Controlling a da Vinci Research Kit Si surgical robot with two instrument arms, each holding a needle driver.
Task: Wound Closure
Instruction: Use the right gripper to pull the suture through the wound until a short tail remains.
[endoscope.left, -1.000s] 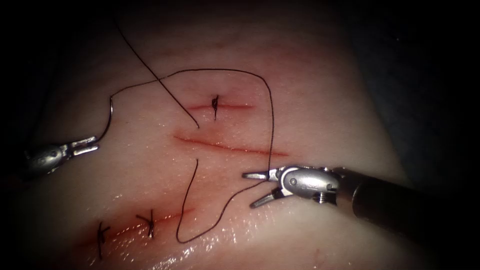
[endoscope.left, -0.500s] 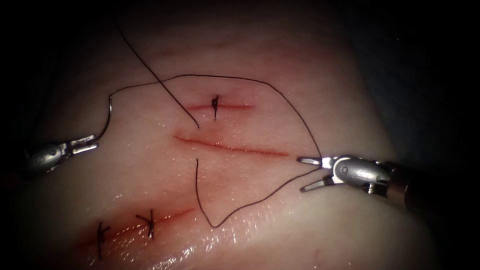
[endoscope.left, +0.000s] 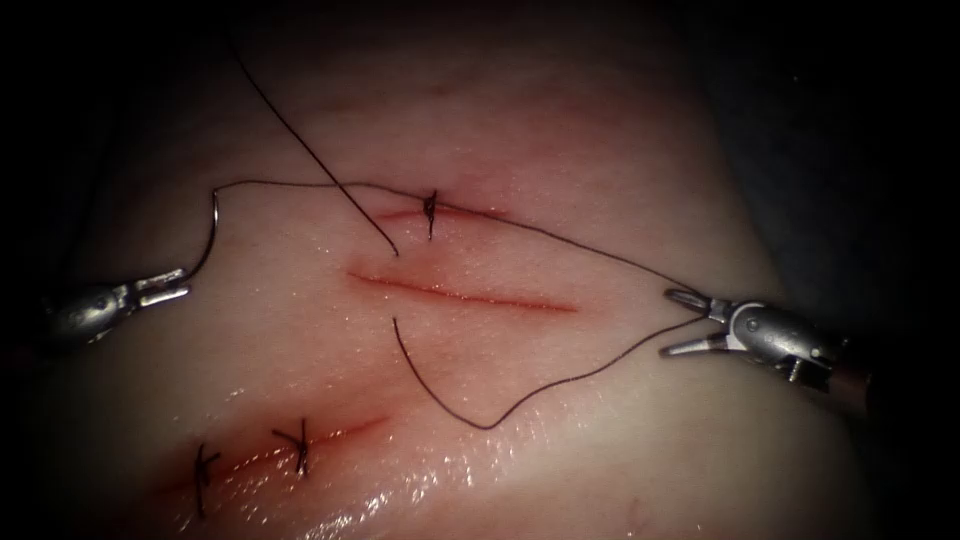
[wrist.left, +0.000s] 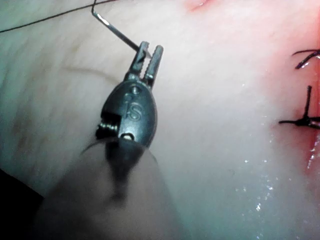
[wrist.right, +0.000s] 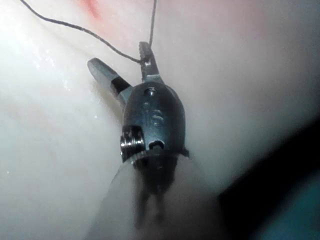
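Endoscope view: the left pincer (endoscope.left: 165, 290) sits at the far left of the frame, clenched on the curved needle (endoscope.left: 212, 232) near its lower end. The needle arcs upward from the pincer, free of the tissue (endoscope.left: 620, 170), well to the left of the cut (endoscope.left: 460, 294). From the needle's upper end the thread (endoscope.left: 560, 235) runs rightward across the frame, over a finished stitch (endoscope.left: 431, 212) on a short red mark above the cut, and slopes down to the right pincer (endoscope.left: 680, 322) at right of centre. That pincer is spread apart, with the thread lying in the fork between its two jaws but not pinched; from there the thread drops back leftward in a shallow loop below the cut and ends at a point in the tissue just under the cut's left part. A second strand (endoscope.left: 300, 130) comes down from the upper left and enters the tissue just above the cut's left end. Two more knotted stitches (endoscope.left: 300, 445) lie along a red streak at the lower left.

Left wrist view: the left pincer (wrist.left: 149, 52) is clamped on the needle (wrist.left: 115, 31), thread (wrist.left: 45, 17) trailing off.

Right wrist view: the right pincer (wrist.right: 122, 62) gapes, and the thread (wrist.right: 75, 27) crosses one jaw tip.
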